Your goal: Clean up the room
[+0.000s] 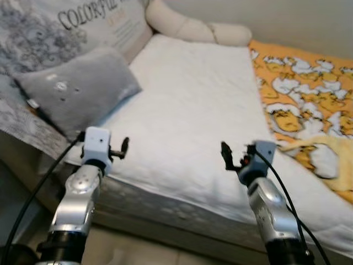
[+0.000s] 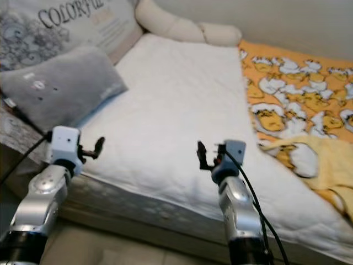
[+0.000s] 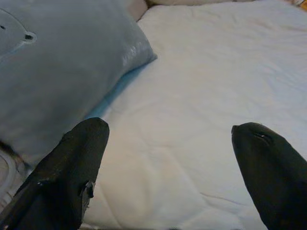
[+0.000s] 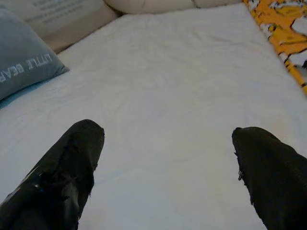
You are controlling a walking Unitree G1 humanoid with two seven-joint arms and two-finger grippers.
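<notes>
The robot stood at the edge of the bed (image 1: 187, 110), both arms raised over its near side, and nothing was in hand yet. The left gripper (image 1: 122, 148), at lower left of the frame, and the right gripper (image 1: 226, 156), lower centre-right, both had their jaws spread wide and empty over the white mattress pad. The tidying looked barely begun to me: the grey pillow (image 1: 77, 91) lay askew at upper left against a printed cushion (image 1: 83, 25), the orange duck-print blanket (image 1: 300, 94) was spread along the right side, and a yellow cloth (image 1: 331, 152) lay crumpled on it at right. A cream bolster (image 1: 187, 25) sat along the top. The blanket and cloth ran off the right edge, so their full extent was hidden, and the floor below was hardly visible.
</notes>
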